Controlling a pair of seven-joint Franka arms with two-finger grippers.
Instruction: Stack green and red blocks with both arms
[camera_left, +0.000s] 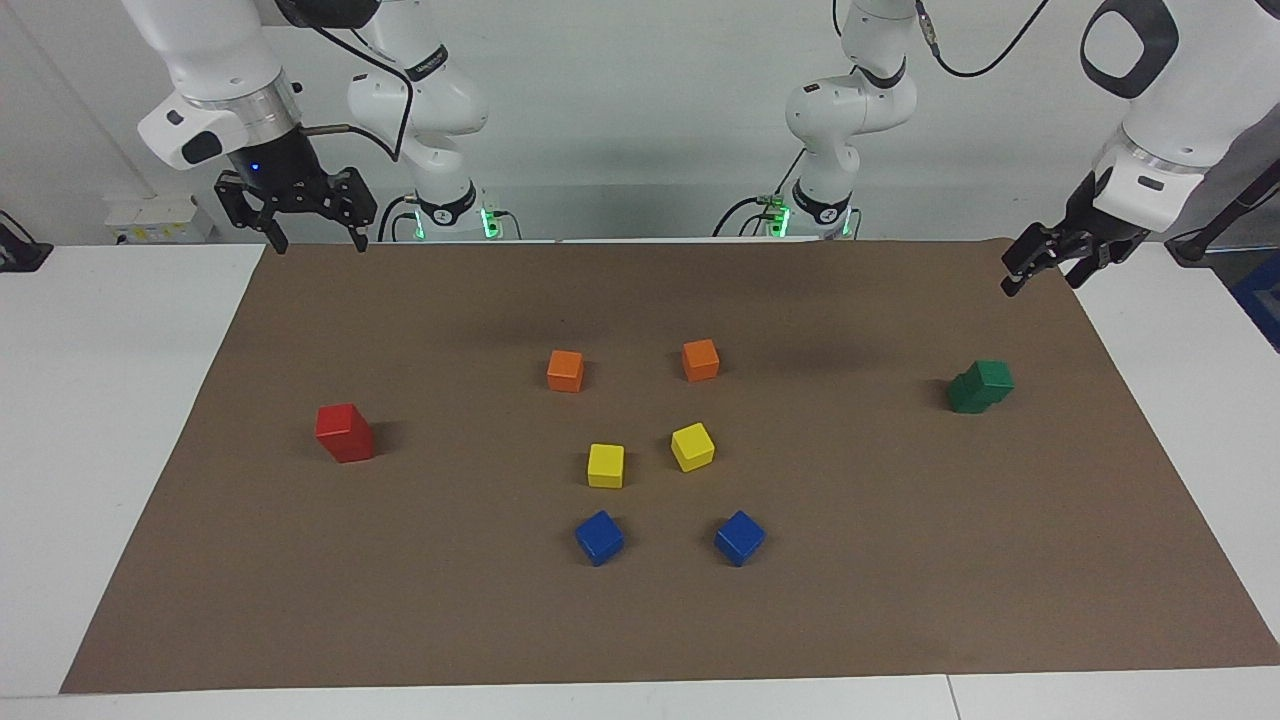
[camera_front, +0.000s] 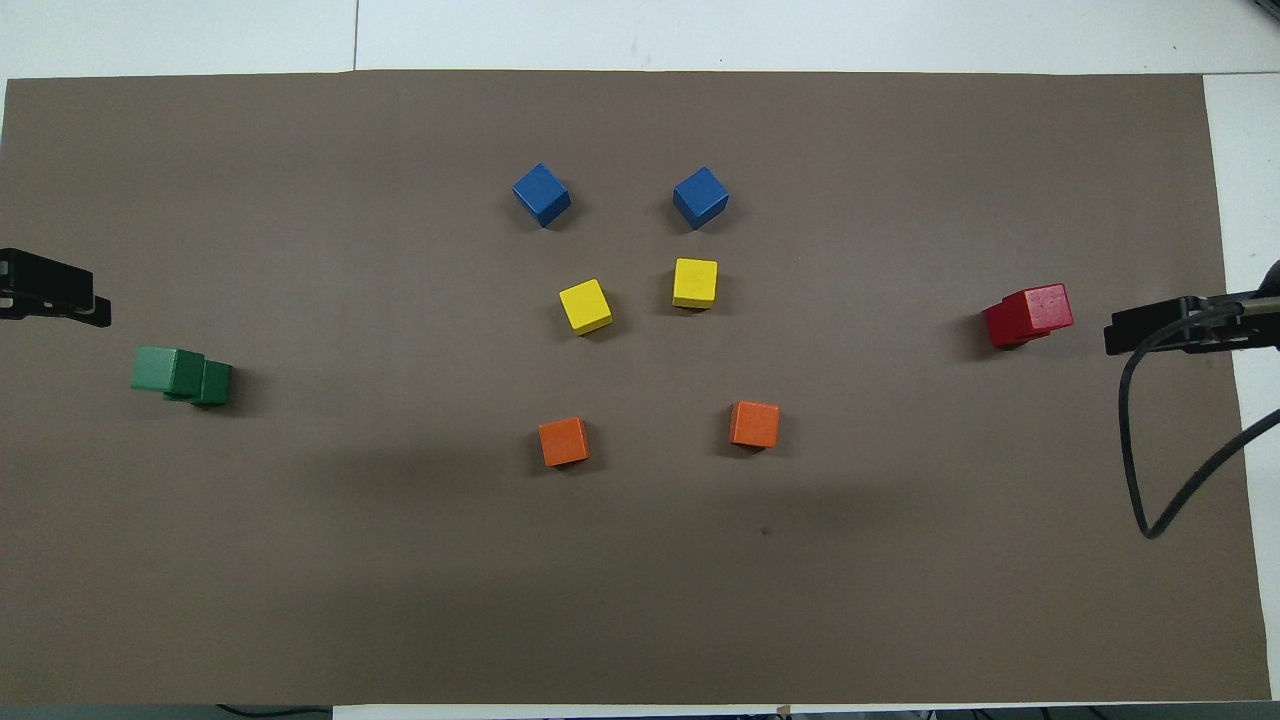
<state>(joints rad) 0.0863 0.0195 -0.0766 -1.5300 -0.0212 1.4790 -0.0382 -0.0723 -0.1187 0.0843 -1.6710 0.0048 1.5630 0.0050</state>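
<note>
My left gripper (camera_left: 1040, 268) and right gripper (camera_left: 315, 232) hang spread, empty, above the stacked green blocks (camera_left: 981, 386) and red blocks (camera_left: 344, 432).

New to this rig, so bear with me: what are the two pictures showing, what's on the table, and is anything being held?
Two white robot arms work at a table covered by a brown mat. One picture faces the robots from across the table; the other looks down from above their end, so its sides are mirrored. On the mat: a green stack of two cubes, set askew, at the left arm's end; a red stack at the right arm's end; between them two orange cubes nearest the robots, then two yellow, then two blue. The left gripper and the right gripper hang open in the air, holding nothing.
</note>
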